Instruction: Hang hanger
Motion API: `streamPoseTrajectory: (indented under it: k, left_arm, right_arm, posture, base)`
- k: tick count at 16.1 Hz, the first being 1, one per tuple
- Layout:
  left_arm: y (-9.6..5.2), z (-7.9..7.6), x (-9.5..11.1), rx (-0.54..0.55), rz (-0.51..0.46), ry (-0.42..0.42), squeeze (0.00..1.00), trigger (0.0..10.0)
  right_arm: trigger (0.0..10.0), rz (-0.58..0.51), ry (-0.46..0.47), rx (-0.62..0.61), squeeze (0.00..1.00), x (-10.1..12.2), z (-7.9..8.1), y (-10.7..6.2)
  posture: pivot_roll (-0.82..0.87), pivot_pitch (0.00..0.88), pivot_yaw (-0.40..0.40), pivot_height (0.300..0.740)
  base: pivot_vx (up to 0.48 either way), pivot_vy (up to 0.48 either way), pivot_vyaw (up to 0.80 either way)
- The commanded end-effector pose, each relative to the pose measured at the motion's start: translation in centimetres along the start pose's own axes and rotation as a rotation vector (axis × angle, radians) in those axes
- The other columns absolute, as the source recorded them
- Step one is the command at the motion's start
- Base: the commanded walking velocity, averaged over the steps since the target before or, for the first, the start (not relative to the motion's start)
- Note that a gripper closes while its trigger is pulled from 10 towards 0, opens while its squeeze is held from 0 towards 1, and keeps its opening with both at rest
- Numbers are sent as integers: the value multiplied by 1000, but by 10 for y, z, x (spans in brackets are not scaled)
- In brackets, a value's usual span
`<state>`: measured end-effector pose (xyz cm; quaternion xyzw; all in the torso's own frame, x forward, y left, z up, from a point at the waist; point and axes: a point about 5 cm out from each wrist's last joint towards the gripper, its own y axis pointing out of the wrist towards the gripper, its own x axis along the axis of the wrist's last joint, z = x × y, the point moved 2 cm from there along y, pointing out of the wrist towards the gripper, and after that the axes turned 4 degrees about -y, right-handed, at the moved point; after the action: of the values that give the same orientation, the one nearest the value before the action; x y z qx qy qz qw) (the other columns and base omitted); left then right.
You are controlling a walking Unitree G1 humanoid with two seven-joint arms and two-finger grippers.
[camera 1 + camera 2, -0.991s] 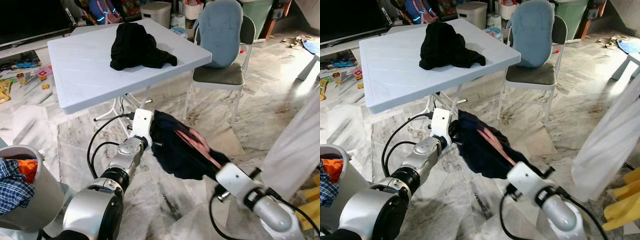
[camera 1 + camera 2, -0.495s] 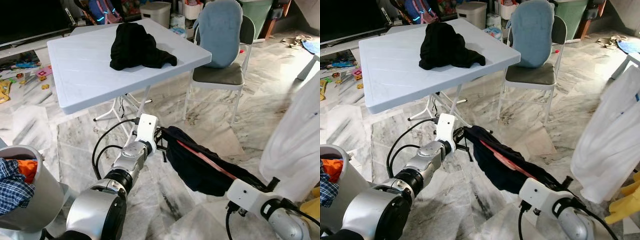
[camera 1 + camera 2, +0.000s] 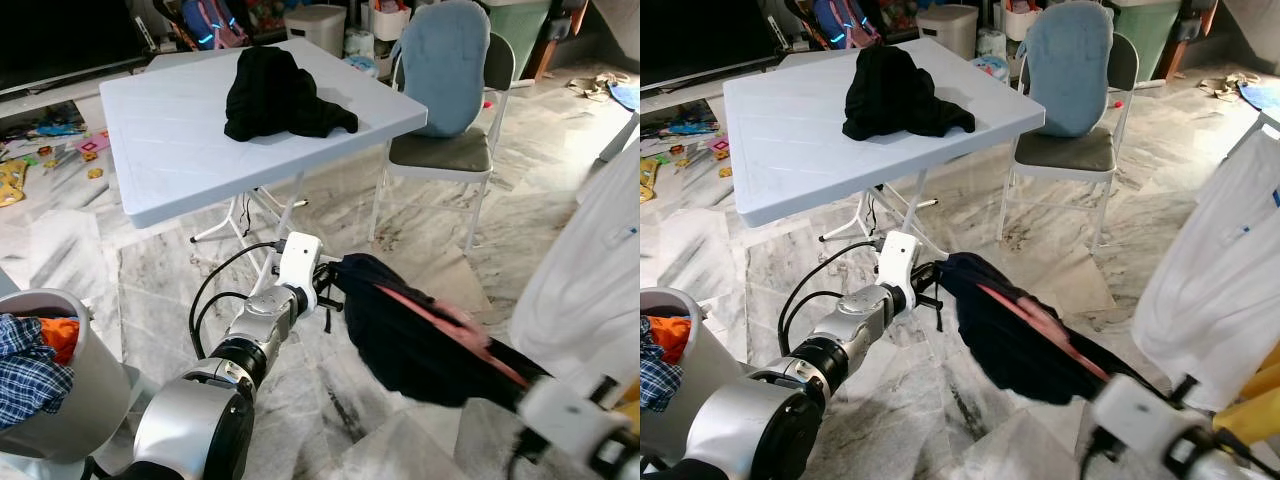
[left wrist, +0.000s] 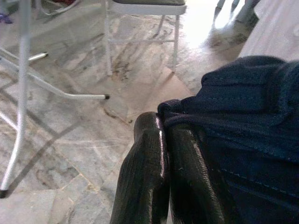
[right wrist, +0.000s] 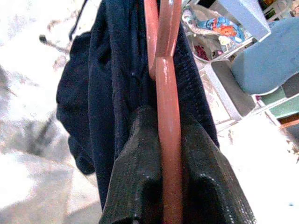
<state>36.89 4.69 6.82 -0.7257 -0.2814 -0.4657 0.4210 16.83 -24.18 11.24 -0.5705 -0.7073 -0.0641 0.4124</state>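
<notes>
The left gripper (image 4: 161, 154) pinches the dark blue garment (image 3: 420, 335) in closed jaws, while the right gripper (image 5: 170, 186) clamps its pink hanger (image 5: 163, 70).

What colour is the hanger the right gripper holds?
The hanger is salmon pink, clearest in the right wrist view, clamped in the right gripper against the dark navy garment.

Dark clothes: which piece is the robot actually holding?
The navy garment on the pink hanger, stretched between the left gripper and right gripper above the floor. The black garment lies untouched on the white table.
</notes>
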Motion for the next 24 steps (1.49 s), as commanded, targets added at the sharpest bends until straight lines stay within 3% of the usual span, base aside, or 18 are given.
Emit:
streamPoseTrajectory:
  k: [1,4,7,8,10,12,15,17,19,21,23,24]
  left_arm:
    - [-13,47,17,173,-43,-13,0,0]
    - [-11,40,14,118,-28,-63,0,0]
    - [-11,39,16,116,-36,-75,0,0]
    - [-9,38,25,120,-74,-106,0,0]
    - [-9,38,31,123,-100,-146,0,0]
    - [-6,33,47,93,-135,-187,0,0]
    - [-6,32,44,87,-119,-182,0,0]
    - [-7,34,40,89,-95,-162,0,0]
    - [-3,19,42,-20,-62,-132,0,0]
    - [2,-6,32,-146,-6,-81,0,0]
    - [4,-29,18,-280,42,-33,0,0]
    - [4,-33,16,-307,53,-26,0,0]
  right_arm:
    - [10000,23,12,-53,0,-5,-20,-18]
    - [10000,-67,93,-45,0,8,-27,-22]
    - [10000,-76,66,-41,0,10,-31,-16]
    - [10000,-59,-7,-42,0,8,-32,-9]
    - [10000,-45,-59,-19,0,8,-30,-7]
    - [10000,14,-215,54,0,0,-21,-5]
    - [10000,7,-258,71,0,3,-18,-10]
    - [10000,19,-338,92,0,5,-20,-15]
    - [10000,122,-406,43,0,-6,-30,-12]
    - [10000,142,-397,-45,0,-10,-38,3]
    - [10000,148,-394,-46,0,-12,-30,22]
    - [10000,153,-398,-33,0,-15,-26,27]
  posture:
    - [-153,0,71,740]
    - [-154,0,72,740]
    - [-150,0,72,740]
    - [-147,0,70,740]
    - [-144,0,69,740]
    - [-144,0,68,740]
    - [-149,0,73,740]
    - [-157,0,75,740]
    - [-164,0,75,740]
    - [-163,0,76,740]
    - [-158,0,72,740]
    - [-153,0,69,740]
  base:
    - [0,0,0]
    - [0,0,0]
    - [0,0,0]
    - [0,0,0]
    - [0,0,0]
    - [0,0,0]
    - [0,0,0]
    - [0,0,0]
    - [0,0,0]
    - [0,0,0]
    - [0,0,0]
    - [0,0,0]
